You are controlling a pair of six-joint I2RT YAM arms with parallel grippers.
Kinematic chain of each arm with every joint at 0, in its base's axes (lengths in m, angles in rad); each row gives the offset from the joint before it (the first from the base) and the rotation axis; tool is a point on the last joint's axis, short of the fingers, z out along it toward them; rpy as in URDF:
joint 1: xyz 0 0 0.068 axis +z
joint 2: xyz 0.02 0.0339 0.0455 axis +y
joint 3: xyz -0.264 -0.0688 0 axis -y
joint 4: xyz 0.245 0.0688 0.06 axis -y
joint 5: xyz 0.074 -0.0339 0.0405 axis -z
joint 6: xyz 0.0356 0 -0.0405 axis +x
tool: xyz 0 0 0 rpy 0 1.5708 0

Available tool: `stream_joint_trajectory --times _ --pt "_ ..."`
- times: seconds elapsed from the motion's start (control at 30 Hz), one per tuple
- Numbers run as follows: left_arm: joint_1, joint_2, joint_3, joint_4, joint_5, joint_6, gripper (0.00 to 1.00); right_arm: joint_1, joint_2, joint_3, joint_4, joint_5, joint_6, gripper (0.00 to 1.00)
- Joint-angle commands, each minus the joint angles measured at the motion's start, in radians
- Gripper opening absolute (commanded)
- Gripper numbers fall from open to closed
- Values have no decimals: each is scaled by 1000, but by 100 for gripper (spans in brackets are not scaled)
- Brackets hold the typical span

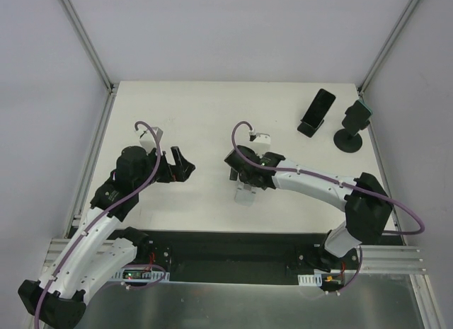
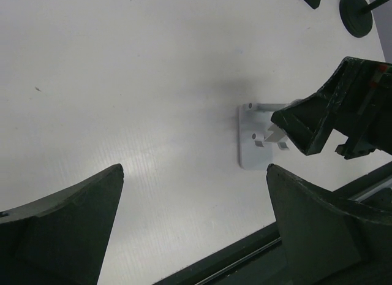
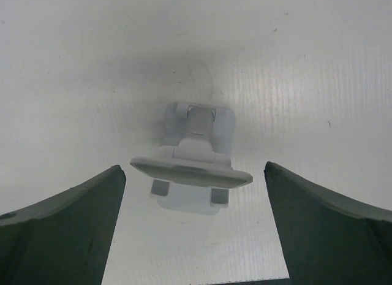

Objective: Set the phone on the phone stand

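Observation:
The black phone (image 1: 316,111) leans upright at the back right of the white table, far from both arms. The white folding phone stand (image 1: 245,195) sits near the table's front middle. My right gripper (image 1: 248,178) hovers just over it, open, and nothing is held. In the right wrist view the phone stand (image 3: 196,138) lies between and slightly beyond the wide-spread fingers (image 3: 67,224). My left gripper (image 1: 180,165) is open over bare table to the left. In its view, my left gripper (image 2: 195,172) faces the phone stand (image 2: 254,151) and the right gripper (image 2: 327,116).
A black holder on a round base (image 1: 352,127) with a teal-edged head stands right of the phone; its base (image 2: 356,15) shows at the left wrist view's top right. A black strip (image 1: 233,247) runs along the near edge. Metal frame posts (image 1: 88,49) flank the table.

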Motion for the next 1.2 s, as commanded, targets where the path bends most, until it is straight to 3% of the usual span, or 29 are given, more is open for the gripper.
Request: stream_joint_trajectory --times 0.0,0.33,0.43,0.47,0.53,0.57,0.63,0.9,1.17 --pt "4 -27 35 -24 -30 74 99 25 38 79 -85 108 78 99" --pt "4 -111 54 -68 -74 155 99 25 136 143 -84 117 76 75" --pt "4 -131 63 -80 -88 180 99 20 153 166 -95 146 72 57" --pt "4 -134 64 -90 -91 191 99 16 155 172 -99 151 72 43" --pt "4 -139 68 -94 -99 197 99 -15 158 192 -92 154 35 27" --pt "4 -139 68 -99 -100 203 99 -30 156 200 -64 149 5 12" --pt "4 -136 66 -102 -103 212 99 -97 156 228 -21 120 -104 1" --pt "4 -107 57 -102 -114 229 99 -407 289 493 82 102 -284 1" --pt "4 -62 55 -97 -120 234 99 -552 576 932 73 126 -310 1"
